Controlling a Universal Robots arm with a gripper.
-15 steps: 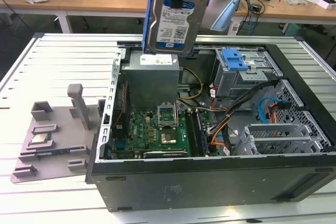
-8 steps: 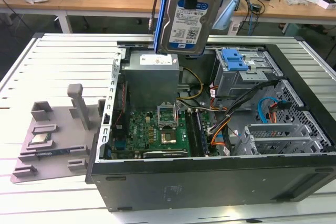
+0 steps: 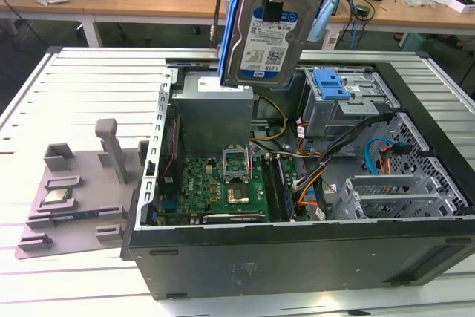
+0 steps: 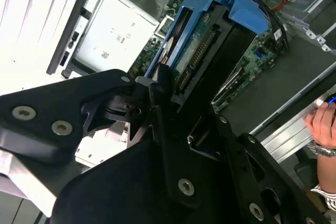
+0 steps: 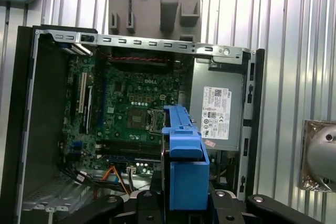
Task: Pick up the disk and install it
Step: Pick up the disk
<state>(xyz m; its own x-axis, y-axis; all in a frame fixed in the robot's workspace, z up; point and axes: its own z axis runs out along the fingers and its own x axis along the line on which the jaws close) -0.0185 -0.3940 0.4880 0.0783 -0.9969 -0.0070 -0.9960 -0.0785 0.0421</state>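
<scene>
One pincer (image 3: pixel 276 1) was clamped on the disk (image 3: pixel 263 42), holding it in the air above the open computer case (image 3: pixel 297 254). A slipping grip could have dropped it onto the motherboard (image 3: pixel 215 183), and a tilt could have snagged the power supply (image 3: pixel 211 109). Its long axis stood near vertical, label toward the exterior view.
</scene>
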